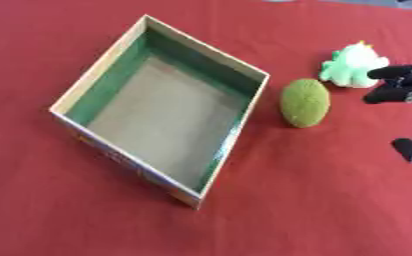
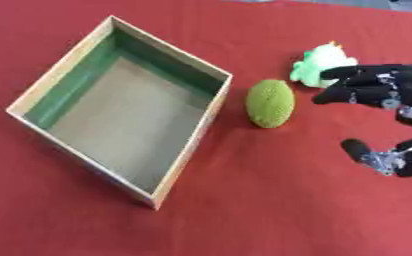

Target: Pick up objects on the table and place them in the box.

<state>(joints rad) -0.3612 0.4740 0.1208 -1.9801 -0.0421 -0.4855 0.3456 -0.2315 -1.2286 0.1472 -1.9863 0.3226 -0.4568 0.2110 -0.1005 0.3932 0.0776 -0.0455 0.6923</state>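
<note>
Right eye view gives me the best look at my right hand (image 2: 380, 90), the black one with silver joints coming in from three o'clock. Its fingers (image 2: 336, 95) are spread and only slightly bent, pointing toward nine o'clock, with the thumb (image 2: 356, 147) hanging apart at about five o'clock from them. It has hold of nothing; I see red cloth in the gap between thumb and fingers.

At one o'clock in my view sits a small pale green and white plush toy (image 1: 354, 65) with a yellow tip on top. The upper fingertips overlap its right edge, though I cannot tell whether they are touching it or just above it.

Just to the nine o'clock side of the fingertips lies an olive-green, rough-textured round ball (image 2: 271, 103), resting on the table. It is apart from the hand and near the box's right corner, but not touching it.

That open cardboard box with green inner walls and a plain brown floor (image 2: 170, 165) takes up the left-centre of my view, turned askew so one corner points at twelve o'clock. Nothing lies inside it. Everything rests on a table covered in red cloth (image 2: 288, 210).
</note>
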